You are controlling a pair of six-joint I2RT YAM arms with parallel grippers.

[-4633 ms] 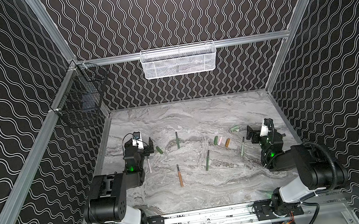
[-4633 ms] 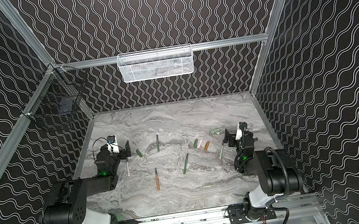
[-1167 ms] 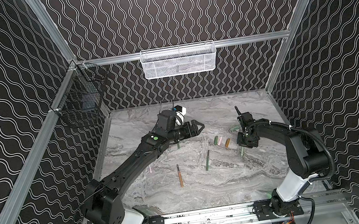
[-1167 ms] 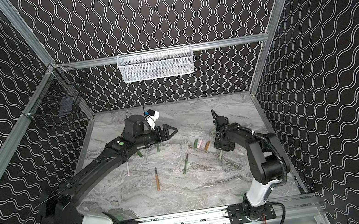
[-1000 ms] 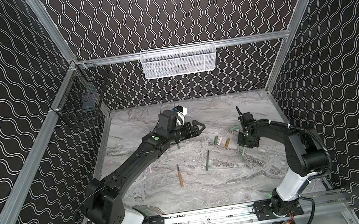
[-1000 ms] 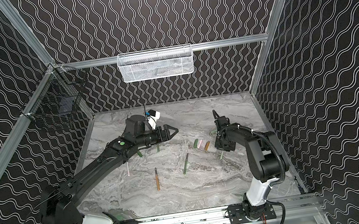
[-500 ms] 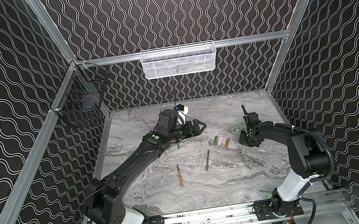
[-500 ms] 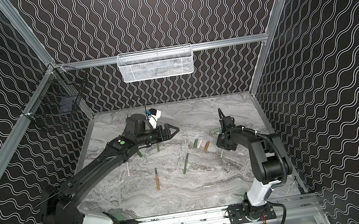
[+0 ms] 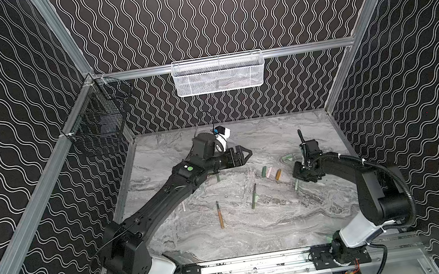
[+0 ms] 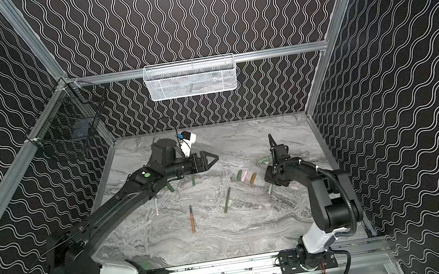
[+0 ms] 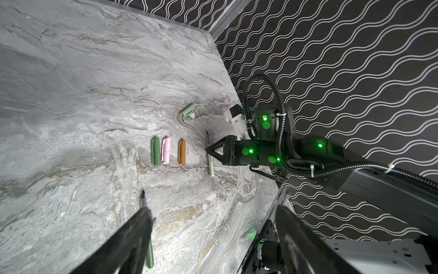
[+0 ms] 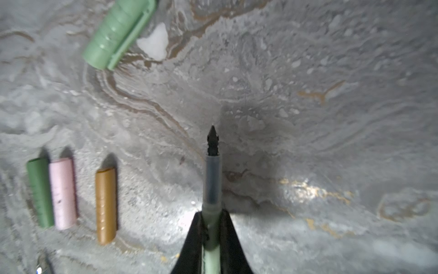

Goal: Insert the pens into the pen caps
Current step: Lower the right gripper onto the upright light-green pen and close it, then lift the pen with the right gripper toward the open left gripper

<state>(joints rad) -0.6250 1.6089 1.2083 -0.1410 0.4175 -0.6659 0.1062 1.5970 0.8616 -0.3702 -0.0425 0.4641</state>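
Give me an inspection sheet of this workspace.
Surface: grey marbled table, no spill seen.
Job's things: orange-brown pen, dark green pen and pinkish white pen loose; second dark green pen partly hidden by left arm; dark green cap, pink cap, orange-brown cap in a row; pale green cap apart; second dark green cap.
Clutter: white speck beside pale green cap.
Grippers: left gripper open, empty; right gripper shut on pale green pen.
Cables: black corrugated hose loops over right arm.
Surroundings: white mesh basket, black wire basket.
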